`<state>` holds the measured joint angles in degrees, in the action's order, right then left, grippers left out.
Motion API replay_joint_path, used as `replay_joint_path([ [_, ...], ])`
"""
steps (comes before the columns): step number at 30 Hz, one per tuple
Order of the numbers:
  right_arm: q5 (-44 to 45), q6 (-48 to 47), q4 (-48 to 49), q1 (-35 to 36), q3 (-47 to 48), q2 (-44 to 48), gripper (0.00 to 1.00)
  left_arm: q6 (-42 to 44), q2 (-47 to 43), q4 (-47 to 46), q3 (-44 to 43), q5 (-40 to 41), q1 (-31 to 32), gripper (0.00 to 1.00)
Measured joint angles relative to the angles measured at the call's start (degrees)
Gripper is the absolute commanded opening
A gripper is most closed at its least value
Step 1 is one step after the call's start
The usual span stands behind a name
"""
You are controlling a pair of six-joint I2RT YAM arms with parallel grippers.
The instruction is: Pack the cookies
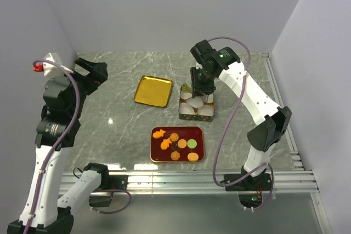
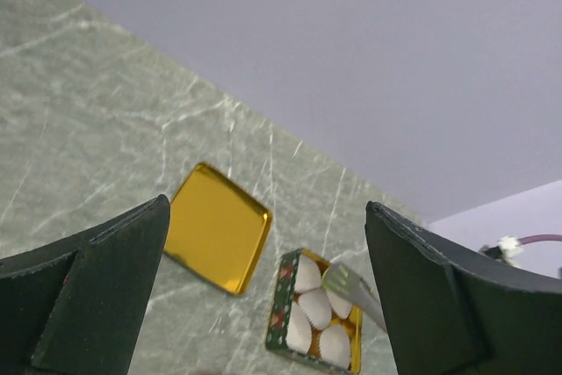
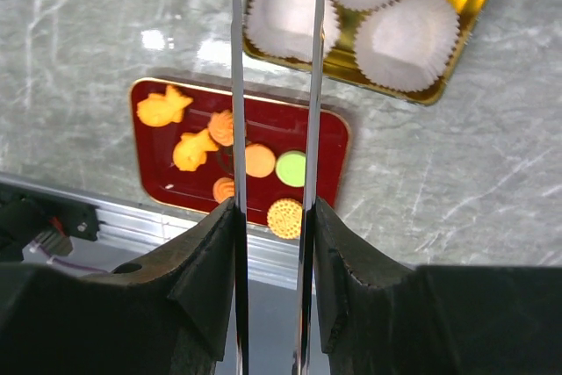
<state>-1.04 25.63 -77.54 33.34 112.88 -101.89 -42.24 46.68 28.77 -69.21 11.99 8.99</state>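
Several cookies (image 1: 176,144) lie on a dark red tray (image 1: 155,158): orange fish shapes, orange discs, a green disc and a waffle disc. They also show in the right wrist view (image 3: 259,161). My right gripper (image 1: 198,89) is shut on metal tongs (image 3: 235,85) and hovers over a green patterned box (image 1: 181,106) lined with white paper cups (image 1: 192,107). The tong tip (image 2: 347,283) hangs above the cups. I see no cookie between the tong blades. My left gripper (image 1: 93,75) is open and empty, raised at the far left.
A gold lid (image 1: 153,90) lies on the marble table to the left of the box. Grey walls close in the left, back and right sides. An aluminium rail (image 1: 181,179) runs along the near edge by the arm bases.
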Motion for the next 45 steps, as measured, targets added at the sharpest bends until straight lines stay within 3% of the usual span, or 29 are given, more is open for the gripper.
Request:
replay_joint_path([
  [21,2.05,-0.63,1.07,-1.66,-1.79,-6.34,0.25,5.46,0.04,-2.03,1.44,-0.57,0.07,0.99],
  [45,2.69,-1.05,0.33,-1.75,7.80,-12.57,0.24,7.10,-0.46,-3.43,4.24,-0.61,0.63,0.99],
])
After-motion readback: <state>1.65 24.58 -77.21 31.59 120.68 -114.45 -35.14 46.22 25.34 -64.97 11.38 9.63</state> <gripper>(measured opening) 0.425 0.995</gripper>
